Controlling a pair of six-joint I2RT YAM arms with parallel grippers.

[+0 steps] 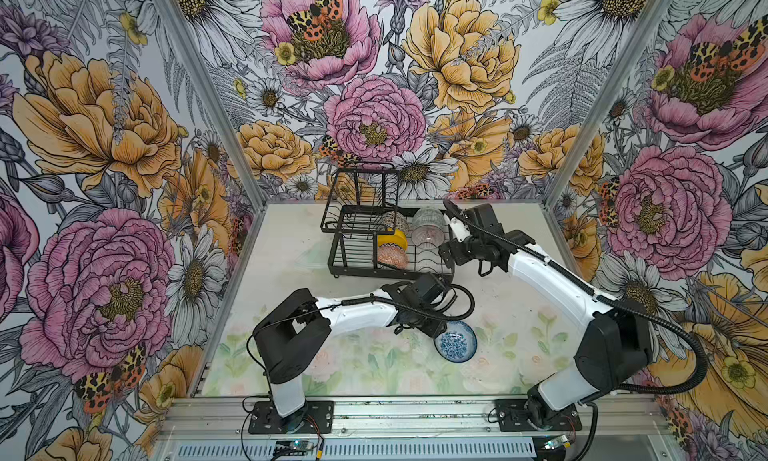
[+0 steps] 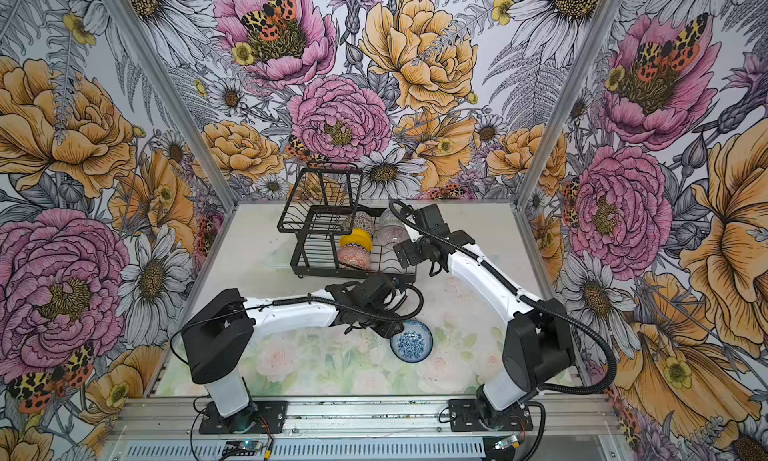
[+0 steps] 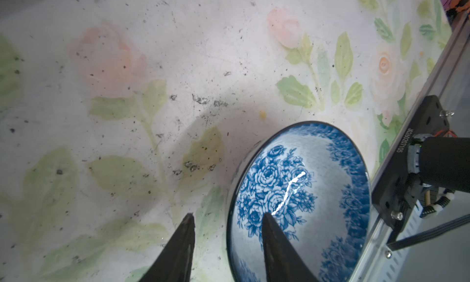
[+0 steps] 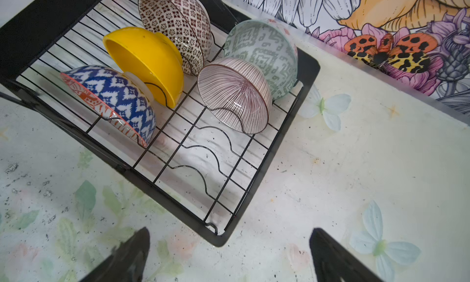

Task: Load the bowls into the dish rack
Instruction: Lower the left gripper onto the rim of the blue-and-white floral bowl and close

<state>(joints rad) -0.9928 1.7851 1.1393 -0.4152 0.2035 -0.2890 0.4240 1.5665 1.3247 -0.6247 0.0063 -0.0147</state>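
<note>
six bowls, one dish rack, two robot arms.

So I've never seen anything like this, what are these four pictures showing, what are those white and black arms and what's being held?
The left arm and right arm are robots working on a flower-printed table. Both top views look down on the whole scene; each wrist view looks past one arm's gripper. Five bowls, including a yellow bowl, stand in the wire dish rack. The blue-white floral bowl sits on the table. The left gripper straddles its rim, one finger inside, not clamped. The right gripper is open and empty beside the rack.
</note>
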